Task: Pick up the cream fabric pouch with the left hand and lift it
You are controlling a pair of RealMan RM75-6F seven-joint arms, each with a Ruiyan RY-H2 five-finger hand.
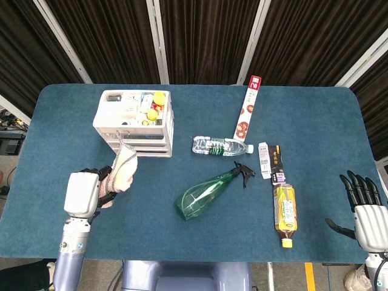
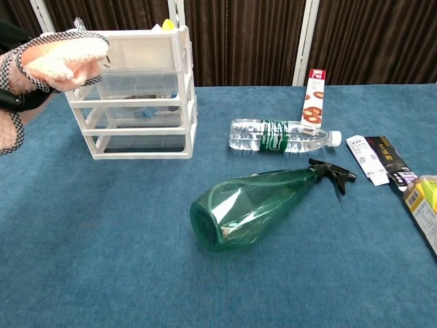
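**Left hand holds the cream pouch above the table**

Head view: the left hand [image 1: 83, 195] grips the cream fabric pouch [image 1: 123, 170], its dark fingers [image 1: 107, 182] wrapped around the lower part of the fabric. The pouch shows just in front of the white drawer unit [image 1: 134, 123], whose top tray holds small coloured items. Toward the middle of the blue table [image 1: 54, 121] lie a clear water bottle [image 1: 221, 146] and, nearer the robot, a green spray bottle [image 1: 211, 193] on its side. A tall red and white box [image 1: 247, 108] lies beyond the water bottle. To the right are a small white packet [image 1: 264, 160], a dark packet [image 1: 277, 164] beside it, and a yellow-capped drink bottle [image 1: 285, 213]. The right hand [image 1: 366, 211] is held above the table's right edge, fingers spread and holding nothing.

Chest view: the pouch [image 2: 60, 60] is raised off the table at the upper left, level with the drawer unit's [image 2: 136, 96] top. Dark fingers [image 2: 17, 101] clasp it; the rest of the left hand is cut off by the frame edge. The right hand is out of this view.
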